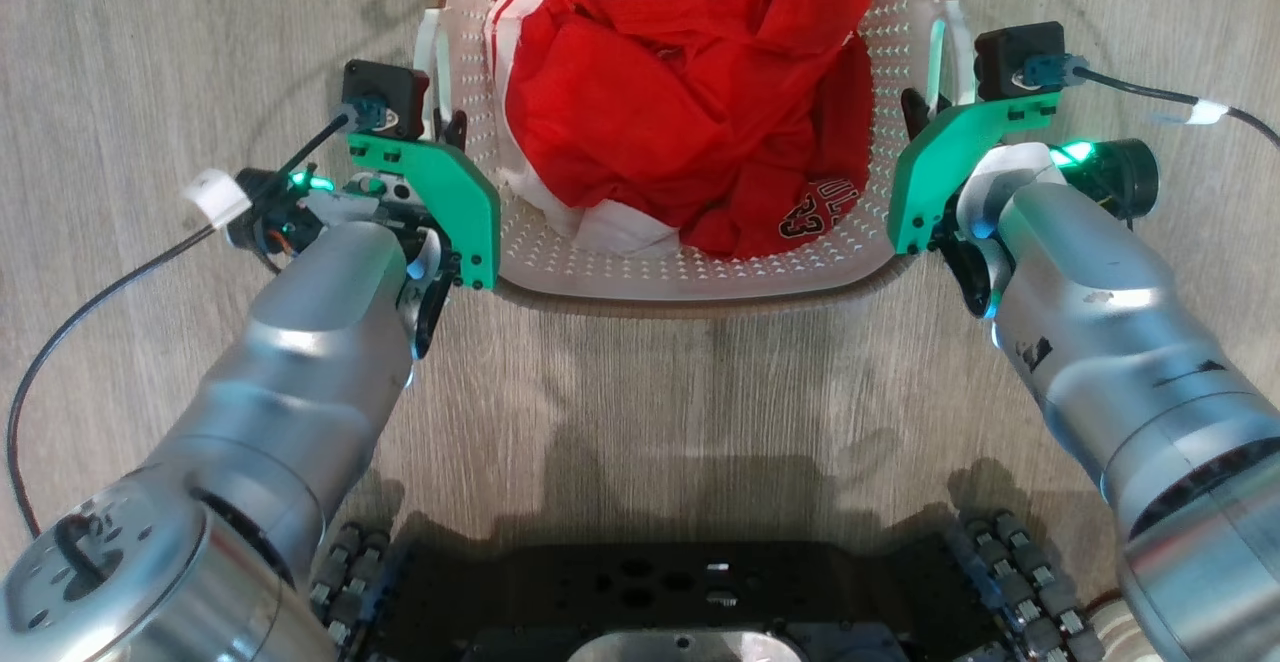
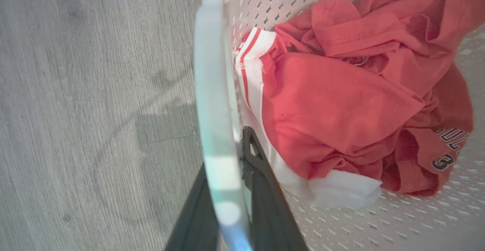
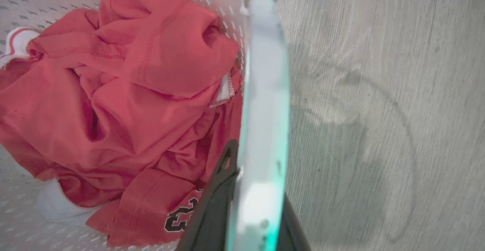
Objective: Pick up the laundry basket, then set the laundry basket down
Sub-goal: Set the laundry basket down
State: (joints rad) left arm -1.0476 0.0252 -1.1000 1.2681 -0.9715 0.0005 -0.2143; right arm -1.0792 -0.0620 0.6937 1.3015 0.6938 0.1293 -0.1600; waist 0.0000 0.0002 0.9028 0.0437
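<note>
While both arms are reaching forward over the grey wood-look floor, the left tool is gripping the white left side handle of the small white perforated plastic laundry basket with the brown woven-look rim. In the left wrist view, the left tool is holding one dark finger inside that handle and the other outside it, both pressing against the plastic.

The laundry basket is sitting between the two tools, directly ahead of the black robot base. Whether it is resting on the floor or hanging just above it cannot be told. A crumpled red fabric garment with white trim is lying inside the basket and filling most of it. Dark lettering is showing on a fold near the right wall.

The right tool is clamping the white right side handle in the same manner. In the right wrist view, the right tool is straddling that handle, with one finger on the garment side and the other on the floor side.
</note>
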